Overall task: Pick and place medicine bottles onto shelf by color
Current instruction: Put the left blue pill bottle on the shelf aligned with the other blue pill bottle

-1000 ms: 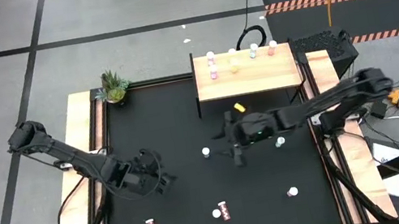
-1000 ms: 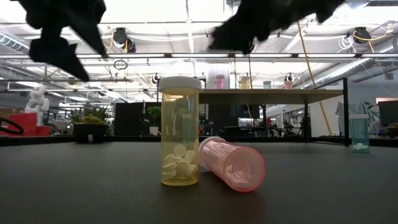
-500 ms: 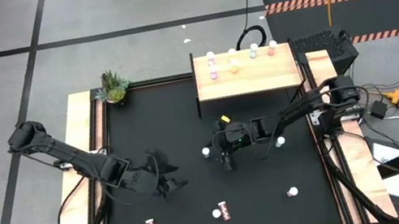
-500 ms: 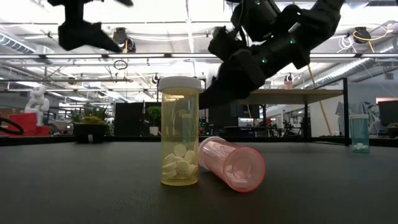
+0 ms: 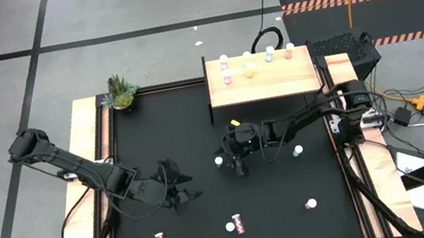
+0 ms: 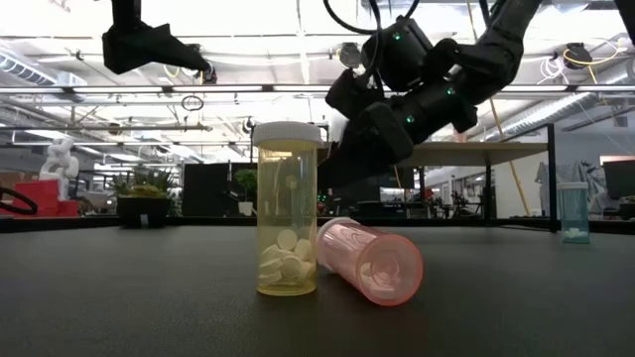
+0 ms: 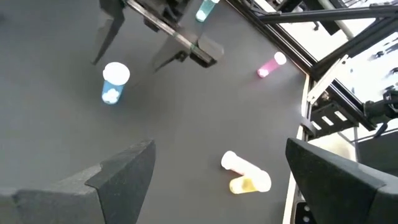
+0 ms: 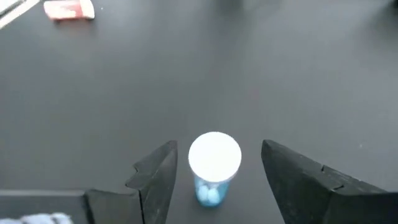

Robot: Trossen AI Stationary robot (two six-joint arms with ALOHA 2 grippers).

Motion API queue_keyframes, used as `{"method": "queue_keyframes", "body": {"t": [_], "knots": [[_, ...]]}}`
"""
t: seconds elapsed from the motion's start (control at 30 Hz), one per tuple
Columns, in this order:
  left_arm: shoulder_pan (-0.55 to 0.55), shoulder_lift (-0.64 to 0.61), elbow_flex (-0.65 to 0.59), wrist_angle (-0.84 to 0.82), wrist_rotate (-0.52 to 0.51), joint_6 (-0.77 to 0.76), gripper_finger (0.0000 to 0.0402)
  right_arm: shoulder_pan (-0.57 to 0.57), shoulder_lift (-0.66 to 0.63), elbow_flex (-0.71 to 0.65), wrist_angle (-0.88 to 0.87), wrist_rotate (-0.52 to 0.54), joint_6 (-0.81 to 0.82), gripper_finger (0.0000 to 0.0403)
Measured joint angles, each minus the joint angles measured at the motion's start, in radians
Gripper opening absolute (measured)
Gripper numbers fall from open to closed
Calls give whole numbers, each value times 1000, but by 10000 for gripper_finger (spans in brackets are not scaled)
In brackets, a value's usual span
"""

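Left gripper (image 5: 180, 196): hanging over bare table, fingers spread, holding nothing.
Blue bottle (image 8: 213, 165): standing upright between the right gripper (image 5: 233, 165) fingers, which are apart; contact unclear.
Shelf (image 5: 262, 80): bottles showing along its far edge and, at the left, nearer the middle.

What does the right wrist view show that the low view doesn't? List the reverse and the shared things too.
Right wrist only: an upright blue bottle between the open right gripper's fingers, and a red bottle lying farther off. Low only: an upright yellow bottle, a pink bottle lying beside it, the shelf behind. Both: the right gripper and the black table.
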Motion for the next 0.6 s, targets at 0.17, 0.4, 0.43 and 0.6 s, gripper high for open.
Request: {"method": "queue_keyframes", "body": {"t": [0.17, 0.4, 0.43, 0.6], "knots": [[0, 0, 0, 0, -17, -1, 358, -19, 0, 0, -1, -19, -1, 213], [0, 0, 0, 0, -50, -1, 358, -44, 0, 0, -2, -72, -23, 173], [0, 0, 0, 0, -50, -2, 358, -45, 0, 0, -2, -73, -23, 168], [0, 0, 0, -1, -51, -2, 358, -47, 12, 0, 4, -98, -26, 150]]}}
